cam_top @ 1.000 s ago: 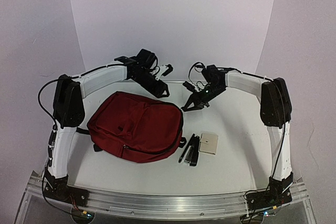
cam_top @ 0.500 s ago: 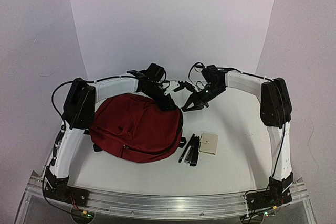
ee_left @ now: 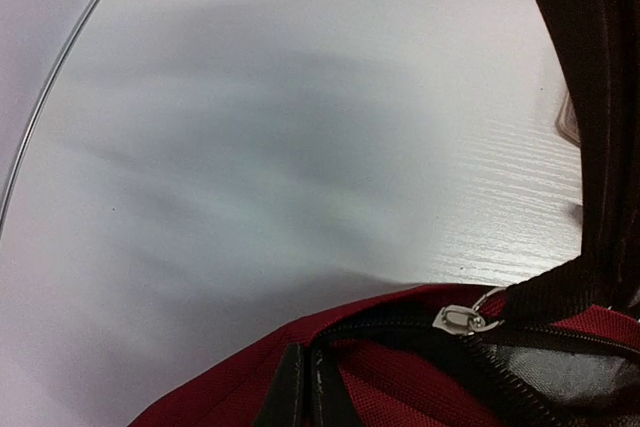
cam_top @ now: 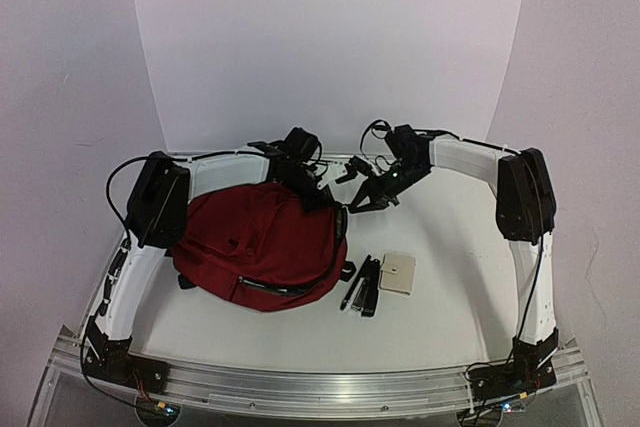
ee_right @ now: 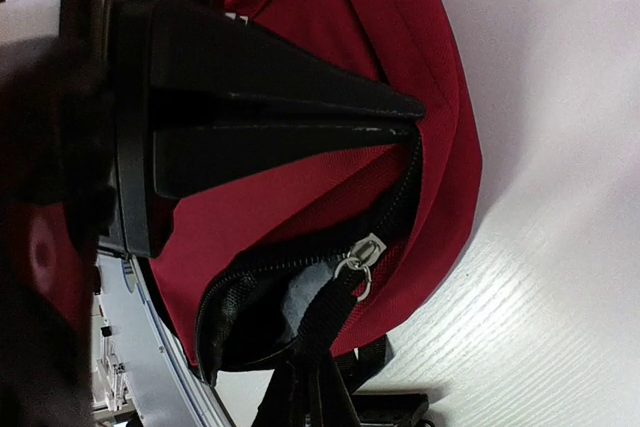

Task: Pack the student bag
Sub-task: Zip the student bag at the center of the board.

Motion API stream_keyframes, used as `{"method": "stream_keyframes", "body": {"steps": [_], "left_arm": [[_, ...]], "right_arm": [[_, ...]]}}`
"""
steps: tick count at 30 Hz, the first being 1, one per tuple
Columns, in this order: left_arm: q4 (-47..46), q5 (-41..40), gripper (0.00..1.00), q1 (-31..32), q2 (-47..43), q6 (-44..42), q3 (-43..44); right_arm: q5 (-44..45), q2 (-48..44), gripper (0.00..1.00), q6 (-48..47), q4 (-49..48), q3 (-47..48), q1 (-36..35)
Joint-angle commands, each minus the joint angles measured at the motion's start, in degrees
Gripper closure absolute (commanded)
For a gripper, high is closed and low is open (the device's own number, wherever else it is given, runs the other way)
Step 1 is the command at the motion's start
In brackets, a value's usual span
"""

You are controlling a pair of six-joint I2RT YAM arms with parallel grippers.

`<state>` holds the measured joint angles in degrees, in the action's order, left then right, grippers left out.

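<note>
While left end effector (cam_top: 318, 192) and right end effector (cam_top: 358, 205) are sitting closed, holds unclear, at the student bag's (cam_top: 260, 247) one-o'clock edge, three-o'clock stationery (cam_top: 365, 287) is waiting unpacked.

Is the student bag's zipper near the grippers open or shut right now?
Partly open: in the right wrist view the student bag's teeth part beside the zipper pull, showing grey lining. How far the opening runs, cannot tell.

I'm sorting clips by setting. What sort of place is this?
Probably a robot test bench in a lab, not a classroom: left arm and right arm bolted to a metal rail, a plain curved backdrop round a white table, and the student bag and stationery laid out.
</note>
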<state>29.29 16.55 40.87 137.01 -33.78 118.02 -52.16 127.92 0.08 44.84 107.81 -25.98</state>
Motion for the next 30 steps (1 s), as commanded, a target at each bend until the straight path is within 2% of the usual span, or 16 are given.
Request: {"method": "stream_keyframes", "body": {"steps": [1,6,18,22,30], "left_arm": [[-5.80,-3.60,1.00,-1.07,-2.13,2.20,-2.04],[-9.30,-8.77,1.00,-3.85,-3.60,9.14,-3.42],[-6.49,-22.02,1.00,-9.34,-1.57,19.65,2.30],[-4.81,-26.15,1.00,-10.86,-2.22,23.53,3.14],[-1.43,-30.45,1.00,-14.46,-8.04,32.36,-0.79]], "right_arm": [[-2.08,-2.61,1.00,-0.52,0.92,-1.43,0.01],[-1.37,-4.84,1.00,-1.24,0.95,-5.69,0.23],[-3.51,-8.78,1.00,-1.95,0.35,-14.27,-1.07],[-3.86,-8.42,1.00,-1.00,-1.03,-14.30,-3.23],[-4.64,-4.69,1.00,2.96,-3.37,-8.23,-3.71]]}}
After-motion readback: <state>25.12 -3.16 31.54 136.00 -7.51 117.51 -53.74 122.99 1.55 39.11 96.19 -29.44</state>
